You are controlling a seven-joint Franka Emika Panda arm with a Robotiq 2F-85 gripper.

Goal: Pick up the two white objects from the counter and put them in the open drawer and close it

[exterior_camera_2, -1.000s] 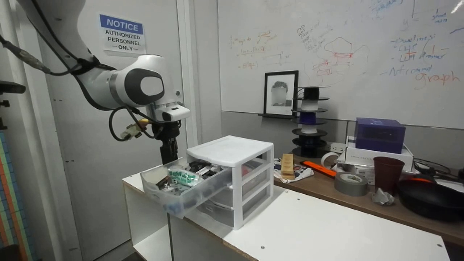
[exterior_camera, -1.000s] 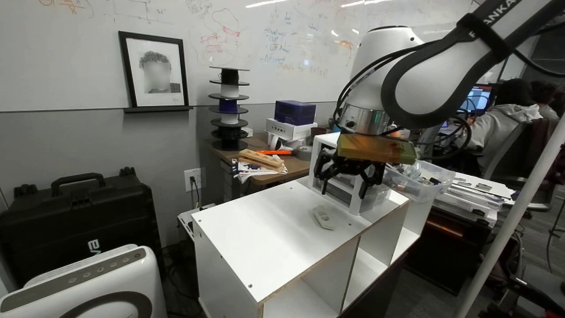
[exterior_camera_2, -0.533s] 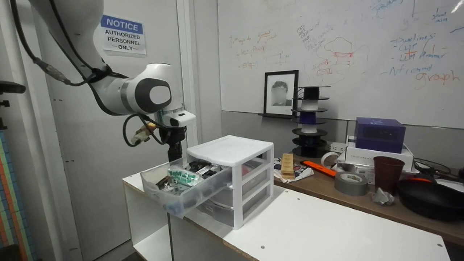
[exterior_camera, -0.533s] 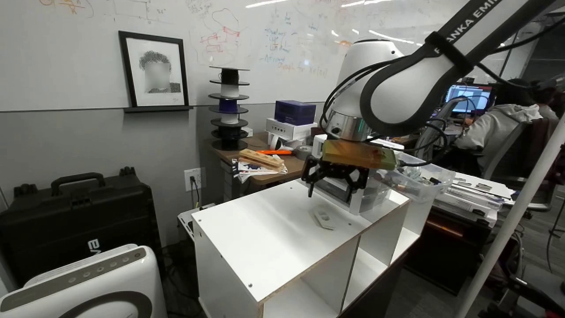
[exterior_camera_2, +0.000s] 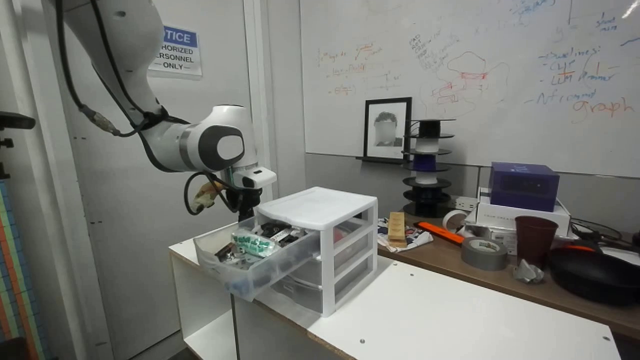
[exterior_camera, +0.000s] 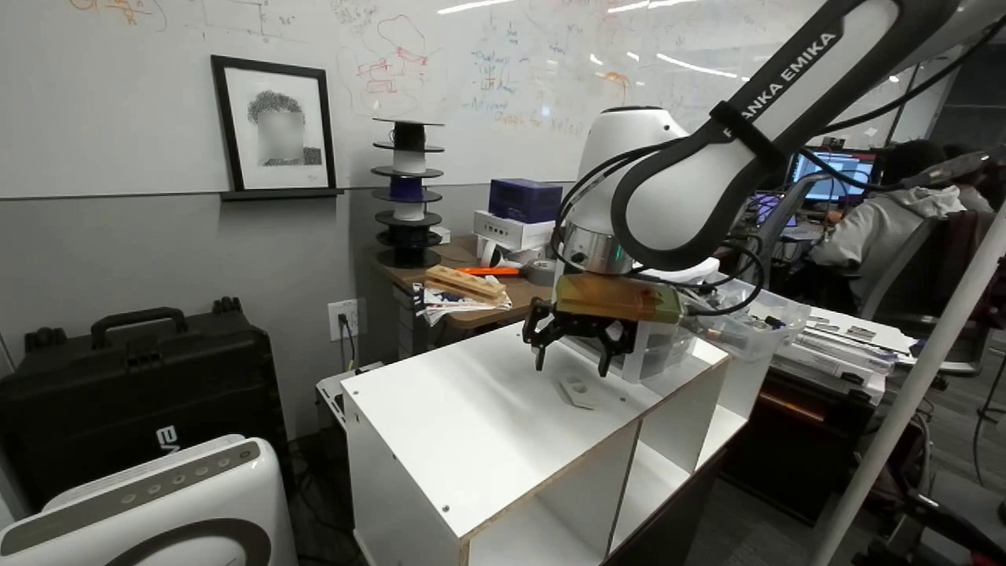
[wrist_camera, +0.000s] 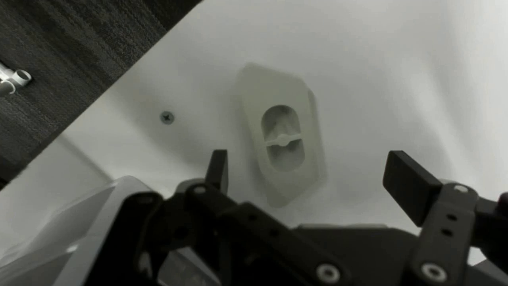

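Observation:
A pale whitish-grey, elongated six-sided object (wrist_camera: 283,186) with an oval hollow split by a thin bar lies on the white counter (exterior_camera: 464,424). It also shows in an exterior view (exterior_camera: 578,395). A second white object does not show separately. My gripper (exterior_camera: 572,366) is open and empty just above and behind the object. In the wrist view the object lies ahead of the gripper (wrist_camera: 313,172), between the lines of its spread fingers. The filled top drawer (exterior_camera_2: 280,270) of the white drawer unit (exterior_camera_2: 320,207) stands open. In an exterior view the drawer unit partly hides the gripper.
The drawer unit (exterior_camera: 652,346) stands right beside my gripper, and its open drawer (exterior_camera: 762,334) juts past the counter edge. A wooden desk (exterior_camera_2: 425,255) with tape, boxes, a cup and a pan runs along the back. A white pole (exterior_camera: 912,417) stands in front.
My gripper has come down toward the counter and the pale object, moving left in one exterior picture and right in the other. It stays open. The object and drawer have not moved.

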